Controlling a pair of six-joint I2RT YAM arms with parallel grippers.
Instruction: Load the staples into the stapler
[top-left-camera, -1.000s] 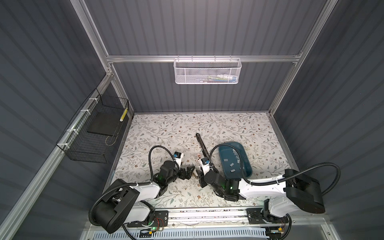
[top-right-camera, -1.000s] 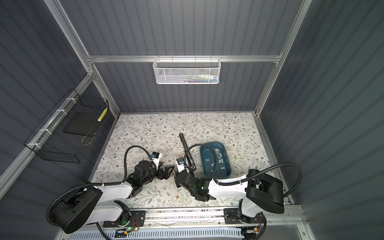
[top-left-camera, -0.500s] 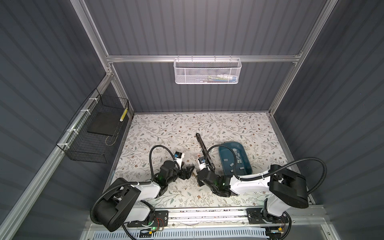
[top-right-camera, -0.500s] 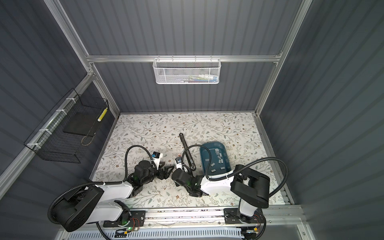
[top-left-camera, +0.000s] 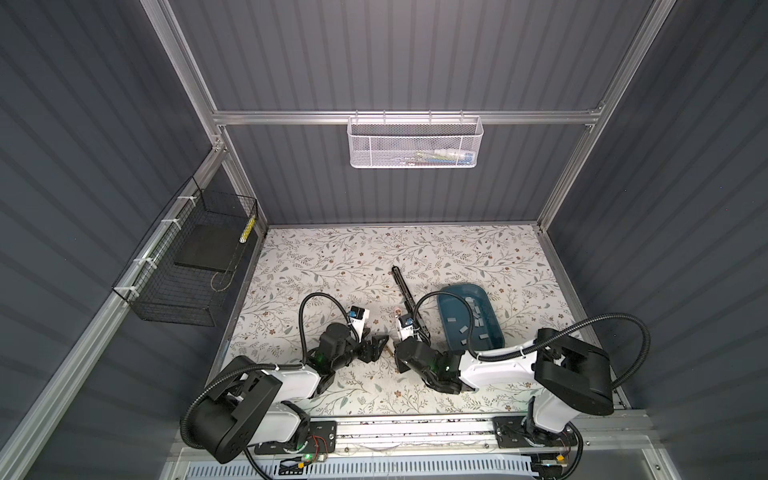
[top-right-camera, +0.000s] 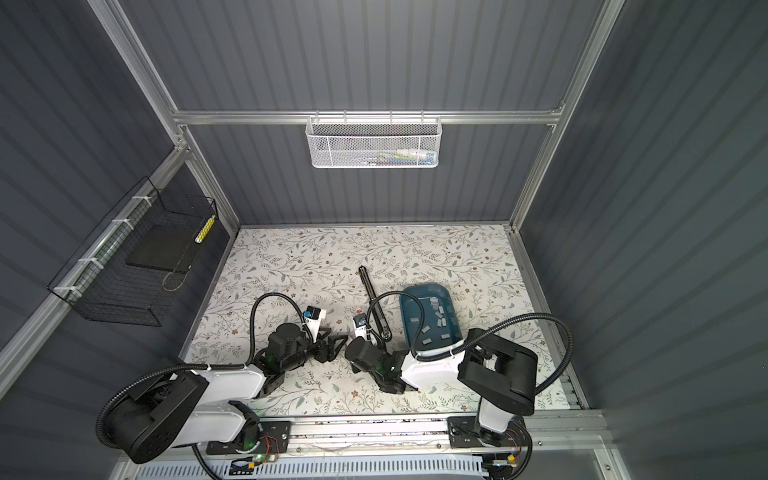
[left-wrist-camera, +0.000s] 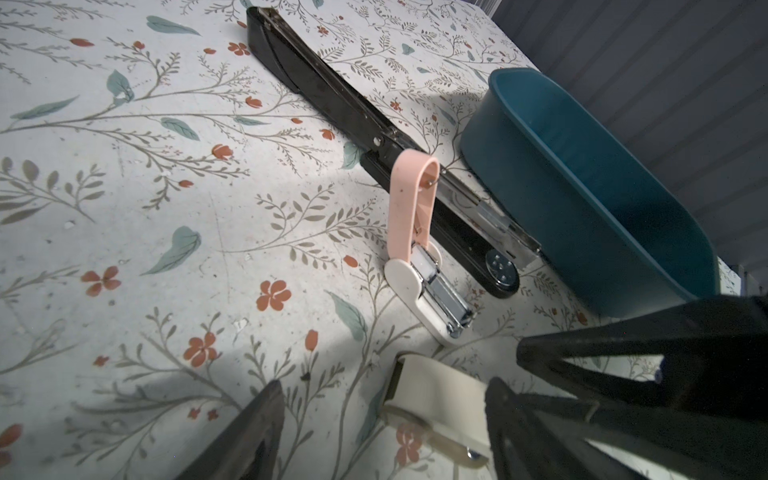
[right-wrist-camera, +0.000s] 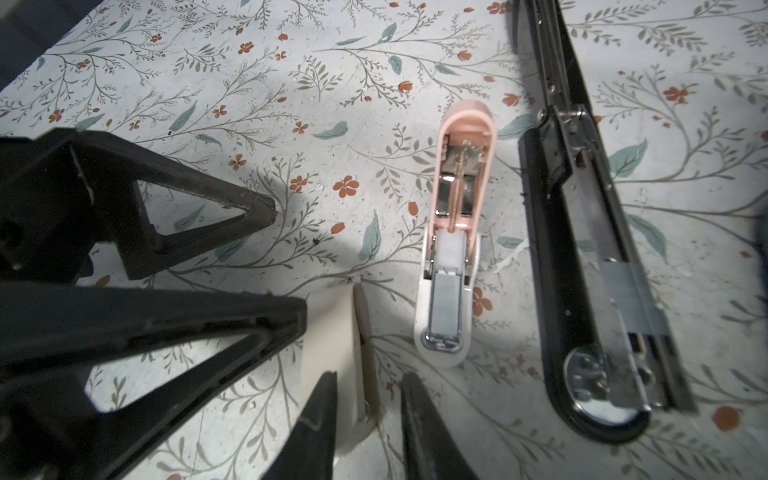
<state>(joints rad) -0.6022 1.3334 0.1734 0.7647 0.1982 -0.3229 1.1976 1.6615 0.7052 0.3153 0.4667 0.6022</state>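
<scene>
I'm watching the cream stapler (right-wrist-camera: 332, 332) lying on the worktop (top-left-camera: 332, 257), the left gripper (left-wrist-camera: 384, 382) holding its jaws apart around one end and the right gripper (right-wrist-camera: 368, 378) setting its jaws narrowly astride the other; gripping or not, I can't tell. An opened pink stapler (right-wrist-camera: 451, 257) and a black stapler (right-wrist-camera: 590, 249) are crowding just beside. The staples (top-left-camera: 478, 322) are showing in both top views only, lying inside the teal tray (top-left-camera: 465, 286).

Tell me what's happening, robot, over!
Right fingers narrowly astride small cream plastic stapler; left fingers open beside it. Grey metal staple strips loose in teal plastic tray. Open pink-and-white stapler and long black stapler close by.
</scene>
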